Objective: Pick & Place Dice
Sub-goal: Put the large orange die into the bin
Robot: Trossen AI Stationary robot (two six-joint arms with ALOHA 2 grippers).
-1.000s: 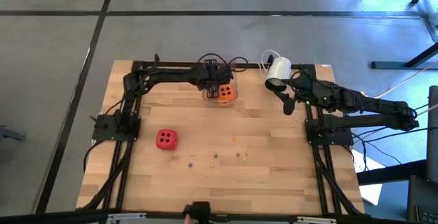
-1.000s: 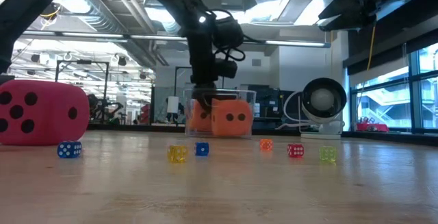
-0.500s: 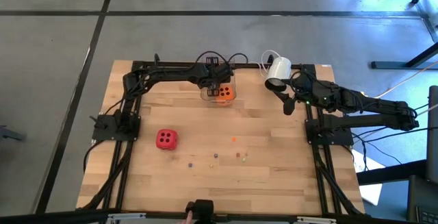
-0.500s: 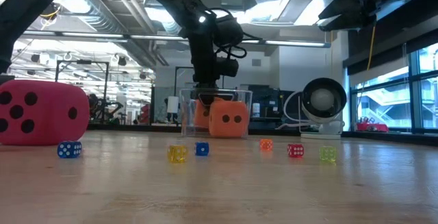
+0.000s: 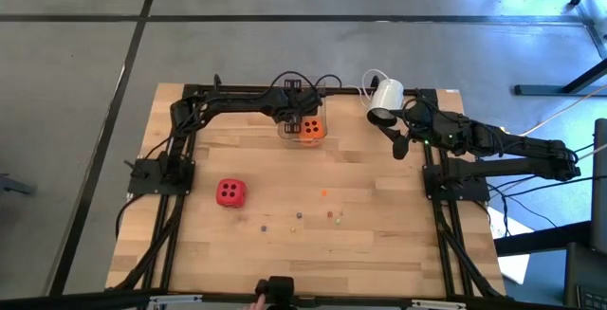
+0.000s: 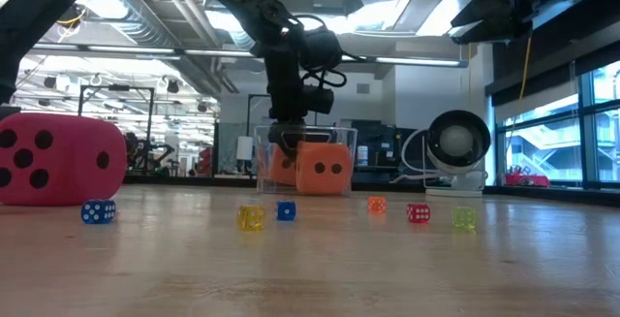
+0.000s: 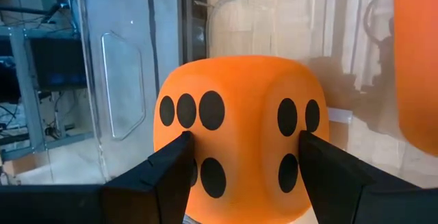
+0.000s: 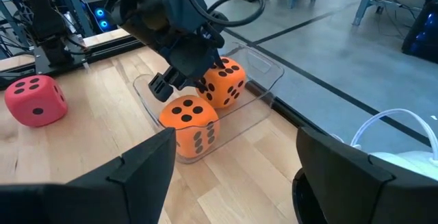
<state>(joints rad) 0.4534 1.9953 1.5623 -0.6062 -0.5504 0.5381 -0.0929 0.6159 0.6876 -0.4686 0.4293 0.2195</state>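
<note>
The left gripper (image 8: 185,70) sits inside the clear plastic container (image 8: 263,70) at the far edge of the wooden table (image 5: 379,234), its two dark fingers (image 7: 161,176) pressed against opposite faces of an orange foam die with dark pips (image 7: 236,128); the wrist view shows the jaws clamped on it, so it reads as held, not freed. A second orange die (image 8: 188,125) stands in the same container, just beside the gripped one. The large red die with dark pips (image 5: 229,192) rests on the open table, well apart from the container, toward the left side. Several tiny coloured dice (image 6: 251,217) lie scattered on the wood nearer the front edge. The right gripper (image 5: 399,145) waits off near the right rail beside a small white fan-like object (image 5: 385,93), its fingers spread with nothing between them. Judgement: two of the three big dice are at the container and the red one is still out. Risks from here: the held die is close to its neighbour and to the thin wall, so opening could nudge the neighbour or tip the light container; withdrawing before the fingers are fully clear could drag the soft die back out; it may also cling to a pad.
</note>
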